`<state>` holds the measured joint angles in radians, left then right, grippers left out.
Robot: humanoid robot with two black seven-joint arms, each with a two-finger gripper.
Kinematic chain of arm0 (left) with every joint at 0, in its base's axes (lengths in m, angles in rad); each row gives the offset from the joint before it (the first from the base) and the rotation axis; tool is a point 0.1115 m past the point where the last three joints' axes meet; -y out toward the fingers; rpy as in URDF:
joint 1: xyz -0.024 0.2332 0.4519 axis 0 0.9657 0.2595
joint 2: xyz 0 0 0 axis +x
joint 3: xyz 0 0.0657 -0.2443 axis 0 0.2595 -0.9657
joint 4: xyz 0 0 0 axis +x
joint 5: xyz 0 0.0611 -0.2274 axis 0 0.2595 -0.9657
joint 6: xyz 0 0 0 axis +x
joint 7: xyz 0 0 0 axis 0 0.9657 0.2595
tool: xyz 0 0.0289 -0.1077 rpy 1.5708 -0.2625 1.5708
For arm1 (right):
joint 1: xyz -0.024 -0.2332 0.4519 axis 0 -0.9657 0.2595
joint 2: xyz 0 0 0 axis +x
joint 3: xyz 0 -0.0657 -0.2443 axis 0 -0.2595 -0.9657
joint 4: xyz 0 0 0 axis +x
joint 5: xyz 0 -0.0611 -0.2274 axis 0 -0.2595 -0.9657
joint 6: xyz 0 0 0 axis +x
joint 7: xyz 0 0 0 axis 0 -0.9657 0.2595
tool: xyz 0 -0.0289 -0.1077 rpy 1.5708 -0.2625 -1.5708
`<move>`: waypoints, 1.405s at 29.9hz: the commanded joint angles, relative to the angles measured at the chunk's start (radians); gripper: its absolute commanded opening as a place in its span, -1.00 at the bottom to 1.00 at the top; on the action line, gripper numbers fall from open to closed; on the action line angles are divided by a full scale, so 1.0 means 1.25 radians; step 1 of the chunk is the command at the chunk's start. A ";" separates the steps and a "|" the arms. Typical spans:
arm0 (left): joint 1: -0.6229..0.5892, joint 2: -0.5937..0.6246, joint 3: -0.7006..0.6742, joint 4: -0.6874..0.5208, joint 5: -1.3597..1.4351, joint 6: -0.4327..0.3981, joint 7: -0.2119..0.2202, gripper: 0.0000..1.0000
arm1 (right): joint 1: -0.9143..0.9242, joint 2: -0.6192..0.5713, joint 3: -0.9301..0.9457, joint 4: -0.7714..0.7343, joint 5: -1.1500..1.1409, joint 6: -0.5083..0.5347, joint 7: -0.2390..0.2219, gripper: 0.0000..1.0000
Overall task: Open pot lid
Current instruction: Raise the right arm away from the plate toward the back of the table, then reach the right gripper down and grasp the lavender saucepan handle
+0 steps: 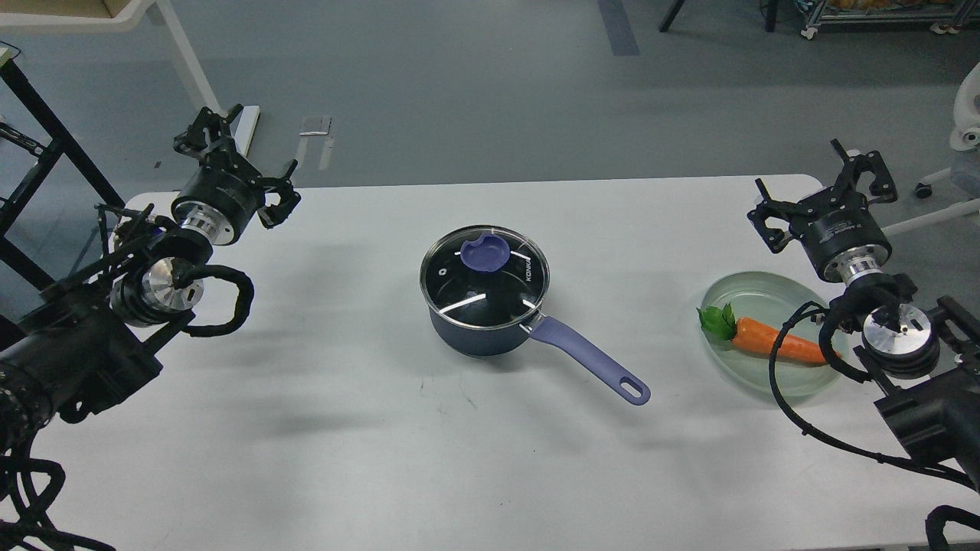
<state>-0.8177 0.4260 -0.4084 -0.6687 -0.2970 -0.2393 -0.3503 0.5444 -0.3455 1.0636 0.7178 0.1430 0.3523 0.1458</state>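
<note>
**Lid on the pot, both grippers waiting at the desk's sides**

Lid (485,275) sits flat on the pot (478,333), steel rim seated all round, purple knob (485,252) toward the far side of the glass. The pot stands near the middle of the desk (321,428), its long lavender handle (589,360) pointing toward the near right corner.

My left gripper (241,164) hangs over the far left corner of the desk, fingers spread and holding nothing. My right gripper (823,191) hangs by the far right edge, fingers likewise spread and empty. Both are well apart from the pot, so I judge the task not yet begun: neither is reaching toward the knob.

Opening the pot, as I judge it, calls for one gripper to come over the lid, line its fingers across the flat knob, close on it and lift straight up so the rim clears the pot. The knob is low and flat, so the fingers would need to come down close to the glass.

A pale green plate (754,291) with a carrot (777,344) lies near the right edge, under my right arm; a reach from that side should pass above it. Between my left gripper and the pot I see nothing in the way.
</note>
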 commanded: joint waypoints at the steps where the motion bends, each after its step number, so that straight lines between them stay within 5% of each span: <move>1: 0.001 0.006 -0.006 0.000 0.003 0.002 -0.001 0.99 | 0.001 -0.001 0.001 0.000 0.000 -0.001 0.001 1.00; 8: 0.001 0.028 -0.006 0.000 0.009 0.074 0.000 0.99 | 0.003 -0.020 -0.015 0.032 -0.001 -0.001 0.006 1.00; 13: 0.000 0.065 -0.003 -0.006 0.009 0.047 0.010 0.99 | 0.017 -0.138 -0.062 0.116 -0.015 0.002 0.004 1.00; 18: -0.005 0.081 0.000 -0.001 0.012 -0.023 0.015 0.99 | 0.156 -0.262 -0.249 0.162 -0.021 0.002 0.004 1.00; 23: -0.012 0.079 0.005 -0.004 0.013 0.021 0.018 0.99 | 0.378 -0.319 -0.531 0.177 -0.096 0.005 0.005 1.00; 33: -0.022 0.101 0.008 -0.012 0.014 0.006 0.016 0.99 | 0.709 -0.294 -0.950 0.297 -0.368 -0.033 0.006 1.00; 42: -0.043 0.102 0.009 -0.014 0.134 -0.002 0.019 0.99 | 0.962 -0.094 -1.301 0.410 -0.475 -0.047 0.007 1.00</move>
<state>-0.8629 0.5556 -0.3974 -0.6844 -0.1852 -0.2421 -0.3270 1.6797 -0.5454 -0.4643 1.1765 -0.3995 0.3009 0.1546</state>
